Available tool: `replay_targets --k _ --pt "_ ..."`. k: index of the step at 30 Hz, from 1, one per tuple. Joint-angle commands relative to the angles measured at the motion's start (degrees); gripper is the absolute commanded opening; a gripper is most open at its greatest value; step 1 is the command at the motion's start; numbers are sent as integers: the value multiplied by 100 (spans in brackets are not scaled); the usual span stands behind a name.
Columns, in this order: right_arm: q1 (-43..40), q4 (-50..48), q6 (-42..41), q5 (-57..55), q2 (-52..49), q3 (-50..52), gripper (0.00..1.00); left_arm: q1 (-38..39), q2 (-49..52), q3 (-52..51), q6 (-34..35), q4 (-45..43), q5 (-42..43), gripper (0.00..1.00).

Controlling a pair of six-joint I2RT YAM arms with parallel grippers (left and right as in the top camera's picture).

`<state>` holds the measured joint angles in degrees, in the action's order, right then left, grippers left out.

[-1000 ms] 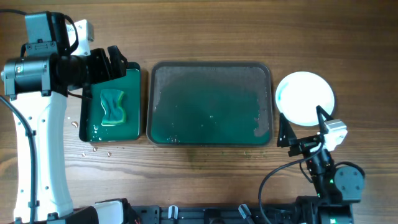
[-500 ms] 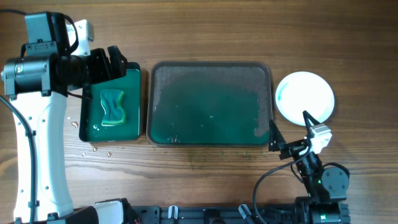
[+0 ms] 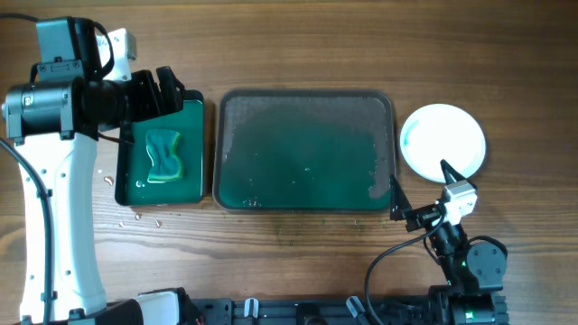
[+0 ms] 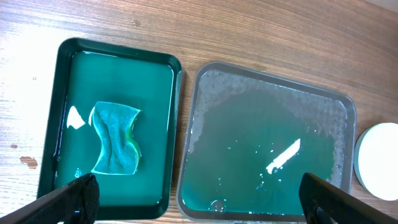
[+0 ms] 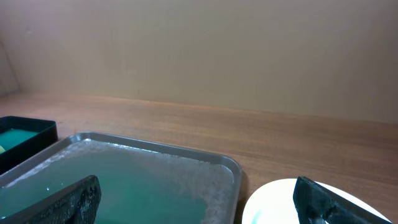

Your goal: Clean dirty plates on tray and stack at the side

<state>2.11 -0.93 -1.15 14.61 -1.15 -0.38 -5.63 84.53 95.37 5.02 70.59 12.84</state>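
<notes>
Plates [image 3: 442, 140] beside tray [image 3: 307, 92] (whole only overhead, edges in wrist views); left gripper [image 4: 199, 194], right gripper [image 5: 200, 196] spread wide.

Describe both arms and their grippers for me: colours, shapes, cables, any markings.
The left arm has a long white link with black cylindrical joint housings, and a thin black cable runs beside it. The right arm is mostly black, with a white block near the wrist and a looping black lead. The left gripper and right gripper are matte black with tapered fingers. No readable markings.
</notes>
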Motion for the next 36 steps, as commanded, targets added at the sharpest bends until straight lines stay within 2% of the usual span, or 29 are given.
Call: replay_targets --k 1,9,14,16,21,27,30,36 --pt "24 -33 101 92 94 9 100 15 22 0 13 -2 83 100" --pt "24 -33 101 90 94 9 100 13 -31 -2 13 -2 81 100" --pt "24 -33 101 92 94 9 100 374 -1001 -621 -28 -291 -352 100" --pt "24 -33 101 92 94 9 100 481 -1635 -1353 -26 -975 -350 100" --pt "24 -33 101 92 94 9 100 654 -3930 -4461 -28 -3871 -328 100" --pt "24 -33 103 90 94 9 100 684 -6341 -7388 -251 -6251 -380 100" --pt "24 -33 101 92 94 9 100 769 -7257 -8330 -354 -6808 -555 100" --pt "24 -33 98 90 94 9 100 879 -8085 -9038 -474 -6870 -846 100"
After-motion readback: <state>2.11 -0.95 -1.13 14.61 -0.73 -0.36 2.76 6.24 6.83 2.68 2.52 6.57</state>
